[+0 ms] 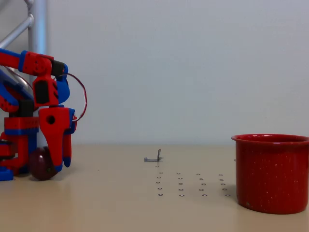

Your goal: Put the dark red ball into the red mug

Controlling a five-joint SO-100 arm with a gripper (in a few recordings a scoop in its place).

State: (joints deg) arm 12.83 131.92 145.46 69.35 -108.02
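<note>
- A side-on fixed view across a pale beige surface (120, 212) with a plain grey-white wall behind it.
- At the far left stands a red-and-blue robot arm (41, 92), folded so its jaws (57, 166) point straight down to the surface.
- The dark red ball (41, 165) sits on the surface at the far left, right at the tips of the jaws. It is small, round and glossy maroon.
- One red finger crosses in front of the ball's right side. The jaws are not closed on the ball, but I cannot tell whether they are opening.
- The red mug (272, 173) stands upright at the far right of the view, well apart from the ball. It is bright red with fine white speckles, a rolled rim and an open top.
- Between them lie a small bent metal piece (154, 157) and rows of small dark ring marks (190, 184) on the surface.
- Judged by looks, the ball is likely light and firm, with a smooth skin that may slip or roll away. The safest hold is probably across its widest middle, with the fingers squarely opposite each other.
- The mug's mouth looks far wider than the ball, so dropping it in should be forgiving.
</note>
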